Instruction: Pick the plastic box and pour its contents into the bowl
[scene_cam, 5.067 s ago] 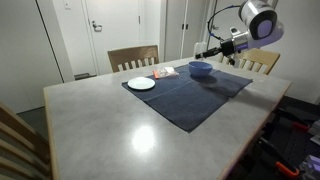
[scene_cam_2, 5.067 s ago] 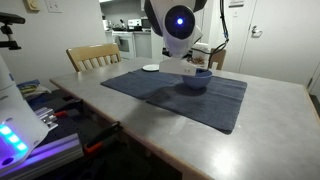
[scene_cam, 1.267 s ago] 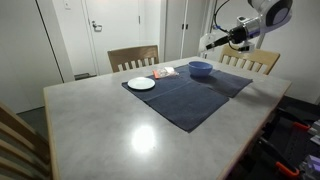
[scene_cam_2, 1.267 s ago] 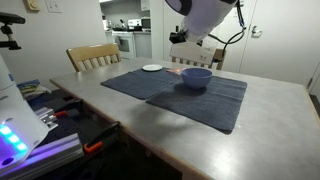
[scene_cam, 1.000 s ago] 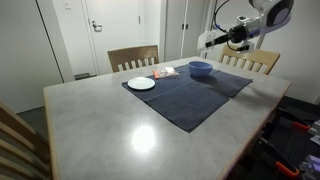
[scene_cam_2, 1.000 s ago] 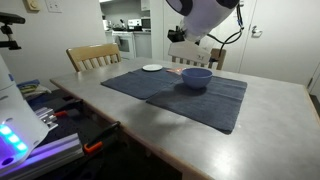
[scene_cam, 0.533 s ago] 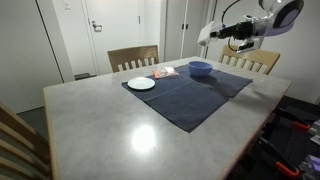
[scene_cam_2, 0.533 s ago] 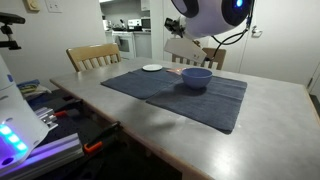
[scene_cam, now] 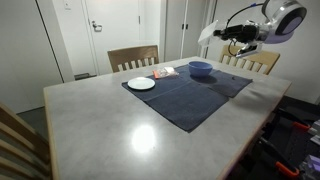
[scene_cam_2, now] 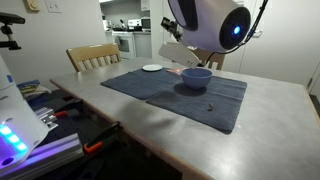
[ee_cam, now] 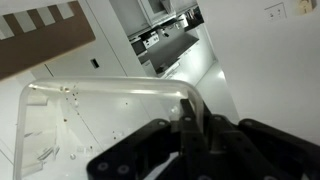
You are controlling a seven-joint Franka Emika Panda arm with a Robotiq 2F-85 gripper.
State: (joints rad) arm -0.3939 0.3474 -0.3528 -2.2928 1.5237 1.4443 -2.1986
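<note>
Lifted higher, the plastic box (scene_cam: 208, 33) hangs clamped in the gripper (ee_cam: 196, 125).

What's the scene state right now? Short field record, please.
box: clear, held in the air, tilted, higher than the bowl
jaws: shut on the box wall, per the wrist view
bowl: blue, upright on dark mat
plate: white, on mat near its corner
orange-white item: flat, between plate and bowl
box contents: cannot tell
</note>
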